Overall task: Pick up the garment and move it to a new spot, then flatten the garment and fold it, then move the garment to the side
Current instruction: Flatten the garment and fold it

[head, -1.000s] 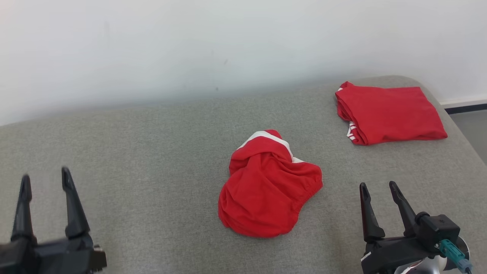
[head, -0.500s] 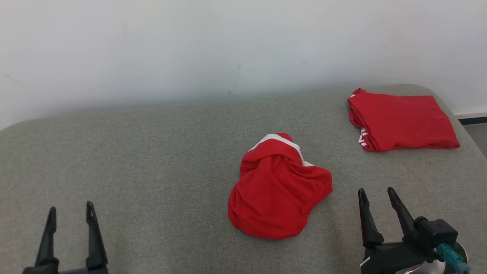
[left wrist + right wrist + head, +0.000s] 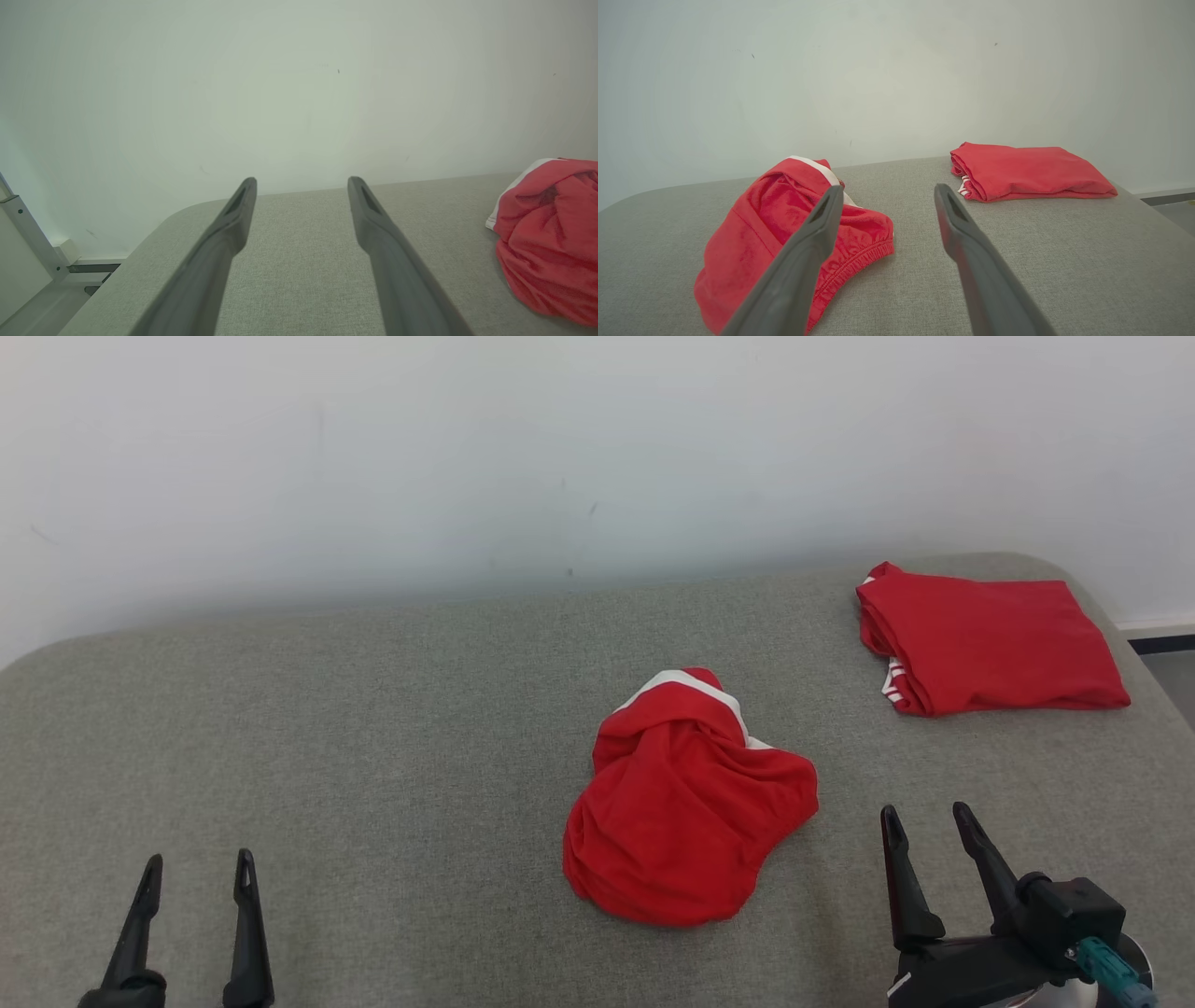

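A crumpled red garment with a white stripe lies in a heap near the middle of the grey table. The left wrist view catches the garment at its right edge, and the right wrist view has the garment left of centre. My left gripper stands open at the lower left, far from the heap. My right gripper stands open at the lower right, just right of the heap, touching nothing. In each wrist view, left gripper and right gripper, nothing lies between the fingers.
A second red garment, folded flat, lies at the table's far right corner, also folded garment. A pale wall rises behind the table. The table's rounded left end drops to floor and a metal frame.
The head camera has shifted, so everything sits a little lower and to the right in view. My left gripper has drawn back toward the bottom edge. The garments lie as before.
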{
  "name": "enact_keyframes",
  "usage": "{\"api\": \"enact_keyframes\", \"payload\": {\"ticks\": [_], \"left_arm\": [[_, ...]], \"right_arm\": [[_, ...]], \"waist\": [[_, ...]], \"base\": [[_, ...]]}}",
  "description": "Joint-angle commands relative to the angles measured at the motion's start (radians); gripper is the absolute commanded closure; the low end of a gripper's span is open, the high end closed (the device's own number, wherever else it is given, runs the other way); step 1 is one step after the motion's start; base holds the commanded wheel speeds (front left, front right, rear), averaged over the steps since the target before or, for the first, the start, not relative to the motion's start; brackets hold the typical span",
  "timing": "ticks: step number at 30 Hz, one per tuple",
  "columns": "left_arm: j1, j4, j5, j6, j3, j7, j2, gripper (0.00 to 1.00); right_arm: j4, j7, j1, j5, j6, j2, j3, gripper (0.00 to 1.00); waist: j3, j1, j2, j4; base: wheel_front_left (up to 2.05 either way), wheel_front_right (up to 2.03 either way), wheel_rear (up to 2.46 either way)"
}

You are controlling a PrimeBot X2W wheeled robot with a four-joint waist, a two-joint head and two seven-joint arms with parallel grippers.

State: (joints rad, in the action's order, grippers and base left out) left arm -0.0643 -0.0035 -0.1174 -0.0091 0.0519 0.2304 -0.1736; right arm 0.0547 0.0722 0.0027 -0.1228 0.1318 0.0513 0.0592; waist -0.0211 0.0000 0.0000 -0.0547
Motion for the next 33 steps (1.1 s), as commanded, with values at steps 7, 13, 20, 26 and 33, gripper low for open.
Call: {"api": "enact_keyframes", "payload": {"ticks": [7,13,20,26,33], "left_arm": [[-0.028,-0.022,0.009,0.006,-0.004,-0.051,-0.025,0.0],[-0.034,-0.042,-0.003,0.0,-0.013,-0.075,-0.03,0.0],[-0.036,-0.049,-0.023,-0.008,-0.02,-0.083,-0.03,0.0],[-0.037,-0.049,-0.014,-0.001,-0.028,-0.096,-0.038,0.0],[-0.037,-0.051,-0.021,0.002,-0.033,-0.107,-0.043,0.0]], "right_arm": [[-0.015,-0.013,0.019,0.005,-0.003,-0.002,0.007,0.0],[-0.022,-0.023,0.023,0.013,-0.003,-0.002,0.006,0.0],[-0.028,-0.03,0.027,0.019,-0.003,-0.002,-0.001,0.0],[-0.033,-0.036,0.031,0.019,-0.003,-0.002,-0.003,0.0],[-0.036,-0.039,0.037,0.019,-0.003,-0.002,0.001,0.0]], "waist": [[-0.005,0.0,0.0,0.0],[-0.007,0.0,0.0,0.005],[-0.011,0.0,0.0,0.004],[-0.013,0.0,0.0,0.005],[-0.014,0.0,0.0,0.007]], "base": [[0.0,0.0,0.0],[0.0,0.0,0.0],[0.0,0.0,0.0],[0.0,0.0,0.0],[0.0,0.0,0.0]]}}
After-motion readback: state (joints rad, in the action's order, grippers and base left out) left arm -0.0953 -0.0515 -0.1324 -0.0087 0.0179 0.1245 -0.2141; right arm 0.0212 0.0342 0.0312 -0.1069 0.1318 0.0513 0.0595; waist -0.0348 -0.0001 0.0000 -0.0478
